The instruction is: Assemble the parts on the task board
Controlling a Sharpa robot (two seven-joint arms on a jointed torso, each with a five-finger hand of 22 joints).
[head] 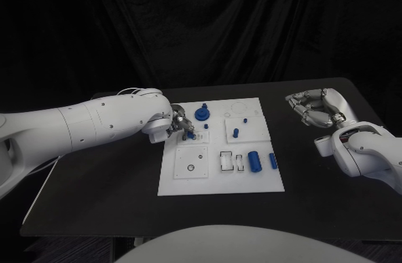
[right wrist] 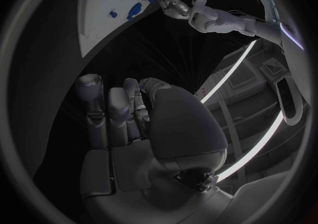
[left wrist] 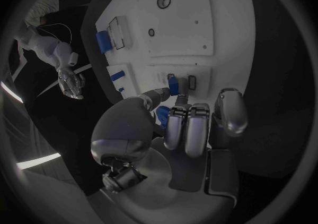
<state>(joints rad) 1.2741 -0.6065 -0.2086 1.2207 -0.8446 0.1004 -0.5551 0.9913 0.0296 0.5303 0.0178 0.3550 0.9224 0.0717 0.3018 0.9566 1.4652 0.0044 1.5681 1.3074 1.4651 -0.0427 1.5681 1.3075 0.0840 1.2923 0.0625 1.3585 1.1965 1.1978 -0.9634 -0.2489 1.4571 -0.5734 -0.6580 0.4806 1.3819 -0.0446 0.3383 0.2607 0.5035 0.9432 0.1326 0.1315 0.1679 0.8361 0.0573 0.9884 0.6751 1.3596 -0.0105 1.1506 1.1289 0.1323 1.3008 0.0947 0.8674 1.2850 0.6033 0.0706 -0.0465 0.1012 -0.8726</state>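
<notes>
Risk: the left hand [head: 178, 125] works at a small blue part [head: 190, 135] in the left-hand panel near the far edge of the task board [head: 219, 184]. If the part goes in tilted it could jam or skid off its seat. I judge this likely enough, since the fingers hide much of the part from the head camera.
Second risk: the blue knob-shaped part [head: 202, 113] stands just beside the left hand; a sideways sweep of the fingers could knock it.
Left fingers: curled in toward the thumb, with fingertips [left wrist: 174, 111] at the small blue part [left wrist: 172, 85]. The left wrist view shows them touching or almost touching it; I cannot tell whether it is pinched.
Right hand: the right hand [head: 316, 108] hovers off the board, above the table [head: 100, 205] toward its far right corner. Its fingers are loosely curled and a little apart, and it holds nothing.
Other parts: two blue cylinders [head: 254, 159] lie near the board's near right area, beside a slotted holder. Two smaller blue pieces [head: 236, 133] sit in the far right panel.
Stage: early, judging by the loose parts.
</notes>
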